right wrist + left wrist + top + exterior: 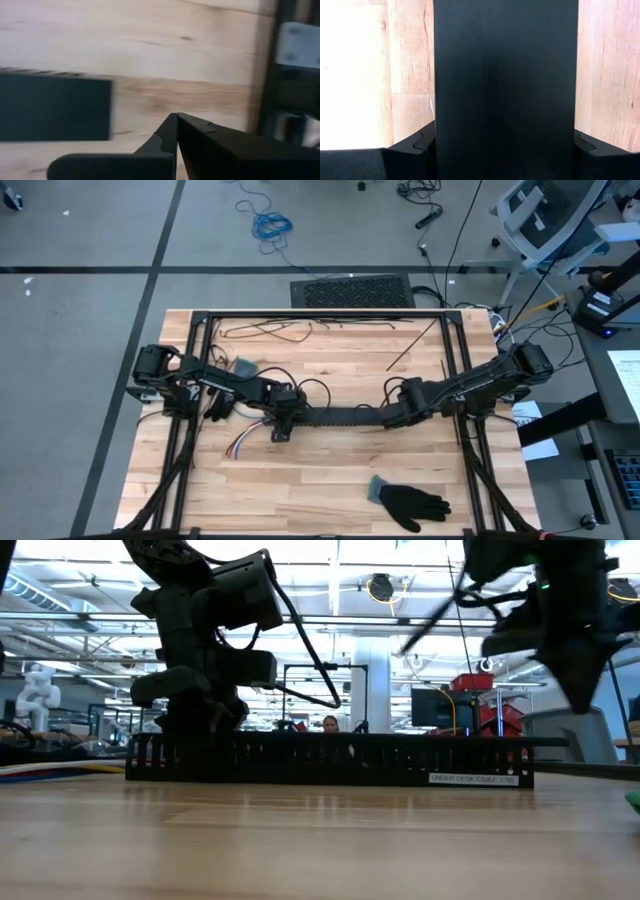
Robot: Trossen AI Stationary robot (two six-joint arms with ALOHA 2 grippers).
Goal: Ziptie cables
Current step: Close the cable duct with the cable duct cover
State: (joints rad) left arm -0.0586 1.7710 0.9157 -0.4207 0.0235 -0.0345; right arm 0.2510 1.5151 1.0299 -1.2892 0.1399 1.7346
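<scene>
At table centre: black slotted strip [335,416], left end clamped by left gripper [282,423]; right gripper [392,416] clenched empty beside its right end. Cables [243,442] nearby: light, limp, likely slippery; best pinched mid-bundle.

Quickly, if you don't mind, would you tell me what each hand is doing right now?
Left hand: closed around the end of the black slotted strip, holding it.
Right hand: shut, holding nothing, beside the strip's other end.
</scene>
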